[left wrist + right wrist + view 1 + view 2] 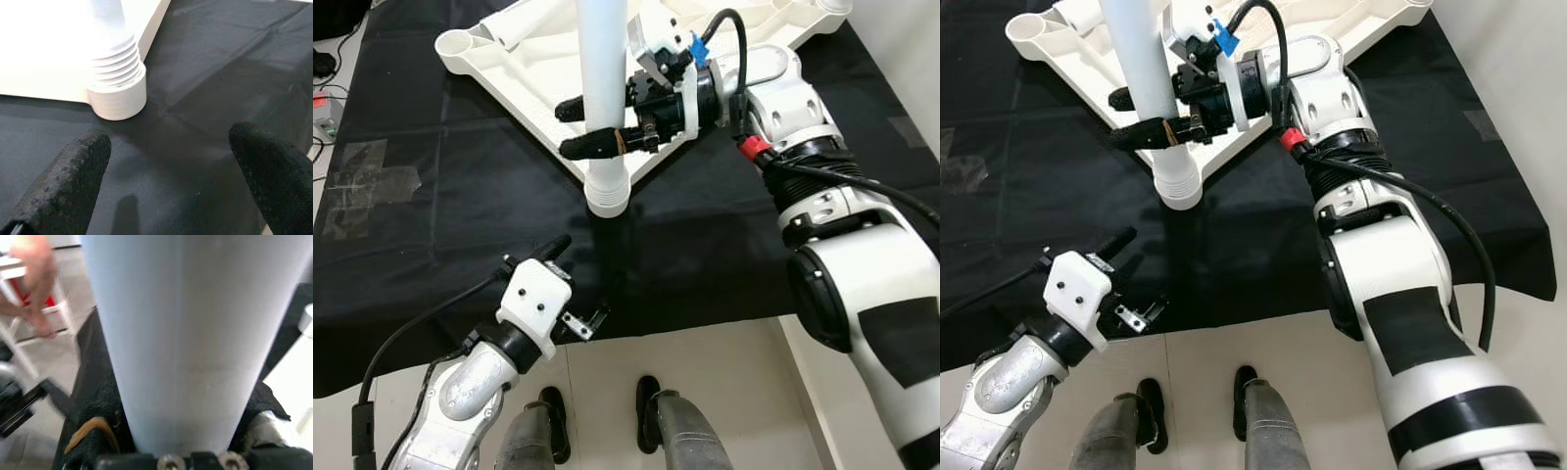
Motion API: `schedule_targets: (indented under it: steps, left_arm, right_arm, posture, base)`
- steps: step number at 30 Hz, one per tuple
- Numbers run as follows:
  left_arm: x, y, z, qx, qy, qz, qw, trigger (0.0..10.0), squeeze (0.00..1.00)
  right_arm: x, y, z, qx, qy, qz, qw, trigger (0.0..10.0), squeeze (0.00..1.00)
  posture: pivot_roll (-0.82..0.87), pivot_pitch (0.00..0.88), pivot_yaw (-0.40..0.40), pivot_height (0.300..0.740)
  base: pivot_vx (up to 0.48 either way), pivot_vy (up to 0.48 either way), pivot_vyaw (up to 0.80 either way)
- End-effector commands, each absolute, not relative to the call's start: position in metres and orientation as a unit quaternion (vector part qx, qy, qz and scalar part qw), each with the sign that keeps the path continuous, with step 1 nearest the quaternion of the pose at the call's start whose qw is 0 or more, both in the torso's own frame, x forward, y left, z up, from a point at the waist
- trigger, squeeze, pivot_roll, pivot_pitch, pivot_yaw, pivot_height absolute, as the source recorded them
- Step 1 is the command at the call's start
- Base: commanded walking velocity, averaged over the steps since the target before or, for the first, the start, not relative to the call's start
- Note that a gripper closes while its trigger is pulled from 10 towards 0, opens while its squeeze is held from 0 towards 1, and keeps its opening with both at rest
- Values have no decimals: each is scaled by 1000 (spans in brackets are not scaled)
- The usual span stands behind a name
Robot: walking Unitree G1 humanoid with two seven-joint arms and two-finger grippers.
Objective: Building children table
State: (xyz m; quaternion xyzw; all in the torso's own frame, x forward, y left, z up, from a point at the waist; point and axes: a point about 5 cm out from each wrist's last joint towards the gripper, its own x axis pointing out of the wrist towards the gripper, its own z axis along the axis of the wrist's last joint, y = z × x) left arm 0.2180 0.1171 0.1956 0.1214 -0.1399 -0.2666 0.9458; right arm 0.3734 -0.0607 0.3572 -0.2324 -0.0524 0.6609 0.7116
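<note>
a white table leg (605, 88) stands upright in the threaded corner socket (608, 193) of an upturned white tabletop (538, 73) lying on a black cloth (460, 235). the right gripper (583, 127) clamps the leg between its black fingers. the left gripper (171, 171) hovers low over the cloth near the socket, fingers spread and holding nothing.

Black cloth (460, 196) on table.
</note>
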Motion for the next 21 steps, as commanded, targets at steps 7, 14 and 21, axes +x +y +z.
schedule_targets:
  steps: [7, 14, 21]
  left_arm:
    - [214, 112, 187, 121, -130, -268, 947, 10000, 0]
    - [220, 112, 185, 127, -130, -276, 944, 10000, 0]
    - [233, 117, 184, 132, -141, -262, 946, 10000, 0]
  right_arm:
    - [362, -64, 243, -116, 33, 346, 930, 10000, 0]
    - [320, -62, 221, -71, 3, 219, 973, 10000, 0]
    - [329, -49, 230, -88, -8, 218, 972, 10000, 0]
  posture:
    - [28, 371, -102, 740]
    - [3, 336, -66, 740]
    - [16, 280, -77, 740]
  base:
    - [0, 0, 0]
    - [0, 0, 0]
    - [0, 0, 0]
